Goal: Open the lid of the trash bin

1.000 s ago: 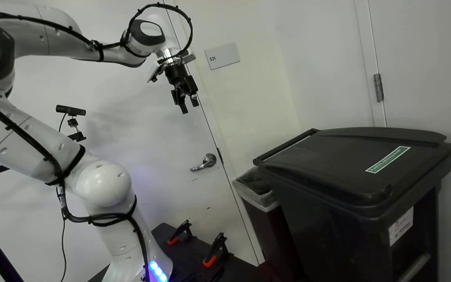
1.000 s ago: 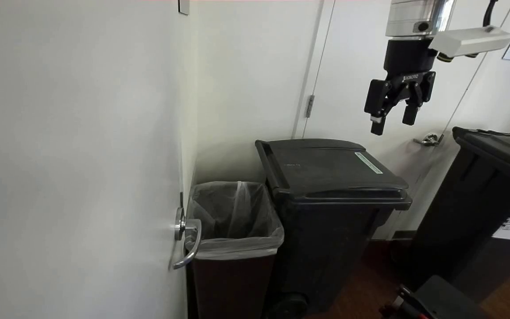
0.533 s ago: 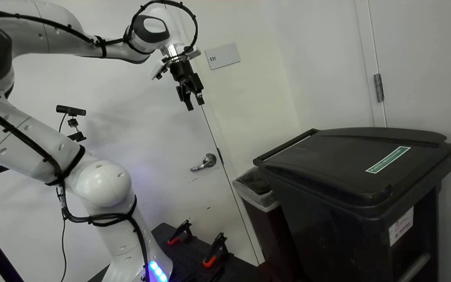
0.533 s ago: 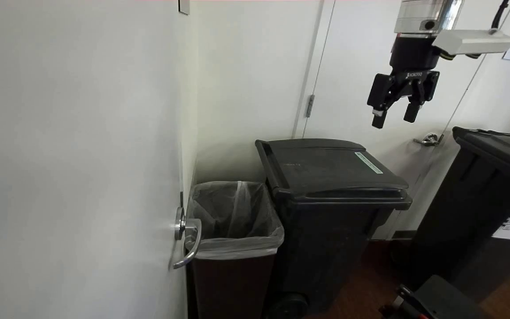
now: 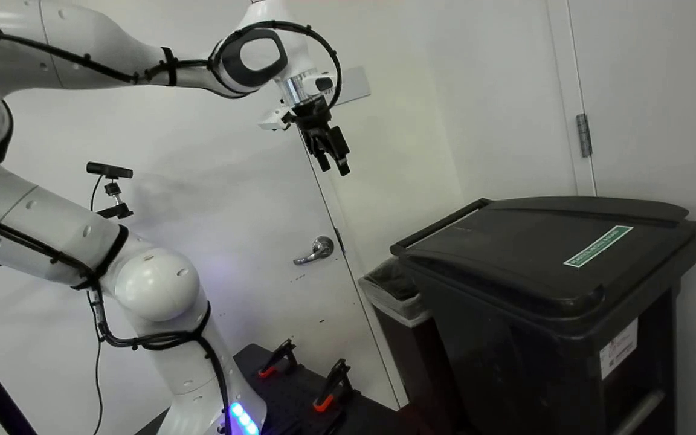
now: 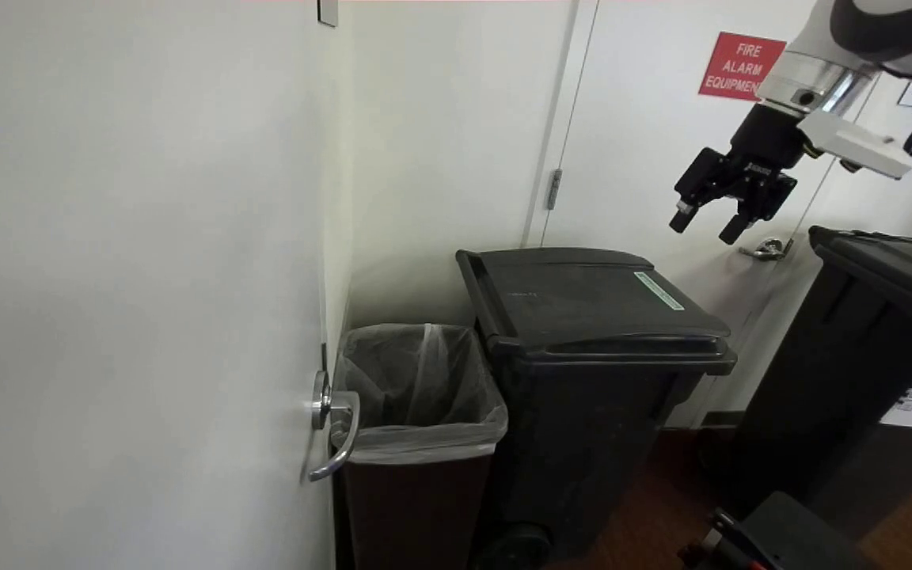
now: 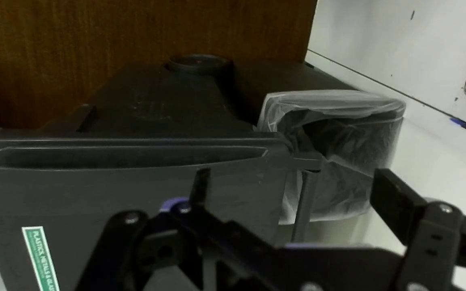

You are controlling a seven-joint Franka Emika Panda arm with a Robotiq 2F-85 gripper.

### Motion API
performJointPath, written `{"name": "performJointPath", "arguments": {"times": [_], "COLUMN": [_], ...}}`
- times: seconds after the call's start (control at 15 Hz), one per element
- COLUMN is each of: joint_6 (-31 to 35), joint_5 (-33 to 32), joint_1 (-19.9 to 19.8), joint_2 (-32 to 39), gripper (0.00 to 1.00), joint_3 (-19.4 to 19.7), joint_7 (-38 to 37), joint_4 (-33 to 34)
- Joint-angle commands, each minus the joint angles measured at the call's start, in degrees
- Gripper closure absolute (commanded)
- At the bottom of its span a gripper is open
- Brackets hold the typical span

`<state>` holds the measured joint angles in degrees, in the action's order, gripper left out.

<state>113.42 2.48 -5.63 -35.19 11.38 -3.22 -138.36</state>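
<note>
The dark grey trash bin (image 5: 505,356) (image 6: 575,443) stands upright in both exterior views, and its front wall also shows in the wrist view (image 7: 148,101). Its flat lid (image 5: 499,248) (image 6: 575,297) lies shut on top, with a green-and-white label strip. In the wrist view the lid (image 7: 136,194) is at the left and lower left, partly covered by a finger. My gripper (image 5: 334,170) (image 6: 707,228) is open and empty, in the air above the lid's height and apart from it, tilted. In the wrist view the fingertips (image 7: 291,178) are wide apart.
A smaller bin with a clear liner (image 6: 416,427) (image 7: 338,121) stands close beside the trash bin. Another dark bin (image 6: 860,380) stands at the right in an exterior view. A door handle (image 5: 318,249) sticks out from the door. Clamps (image 5: 333,386) sit on the black robot base.
The gripper has moved right and tilted more, toward the bin's side in an exterior view. The wrist has swung, uncovering a red wall sign. The lid and bins have not moved.
</note>
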Motion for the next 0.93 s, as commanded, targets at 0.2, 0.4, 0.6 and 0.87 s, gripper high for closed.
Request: {"name": "performJointPath", "arguments": {"times": [0.2,0.4,0.6,0.87], "joint_6": [6.39,7.00,7.91,12.92], "joint_5": [5.32,5.55,6.57,12.14], "joint_1": [-3.32,-4.32,-3.89,-4.68], "joint_2": [-2.75,-3.93,-3.91,-2.24], "gripper": [0.00,0.00,0.00,0.00], "joint_3": [4.04,4.93,5.34,10.40], "joint_7": [6.26,6.94,7.13,8.90], "joint_4": [-8.53,-11.24,-11.22,-12.17]}}
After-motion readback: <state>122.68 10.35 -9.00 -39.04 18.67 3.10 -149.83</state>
